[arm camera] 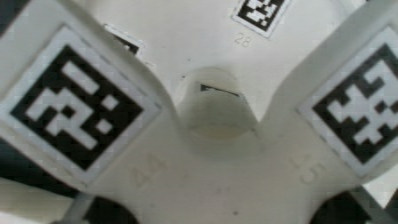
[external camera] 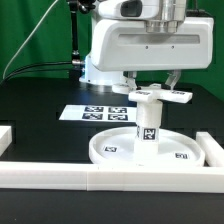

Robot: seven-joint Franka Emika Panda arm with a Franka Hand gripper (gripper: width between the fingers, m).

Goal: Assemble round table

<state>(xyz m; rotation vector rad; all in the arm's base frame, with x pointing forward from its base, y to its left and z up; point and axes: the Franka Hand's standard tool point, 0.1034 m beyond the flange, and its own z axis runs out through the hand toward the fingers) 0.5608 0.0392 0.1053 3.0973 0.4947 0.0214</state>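
Along the front edge of the table (external camera: 40, 135) a border bar (external camera: 100, 178) is lying. Just behind it the round disc (external camera: 108, 150) is resting flat, and the leg (external camera: 148, 125) is standing upright at its centre. The cross-shaped piece (external camera: 168, 97) is sitting level, seemingly on the leg's top, directly beneath the gripper (external camera: 156, 90). The gripper's fairly widely parted jaws are clamping it from both sides. Any coming twist would likely be turning about that vertical axis. The marker board (external camera: 95, 112) is lying beyond.

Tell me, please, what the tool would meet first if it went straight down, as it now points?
The cross piece: the tool seems closed on it, so it would press that at once. Directly below stands the leg, upright on the round disc. Depth is hard to judge.
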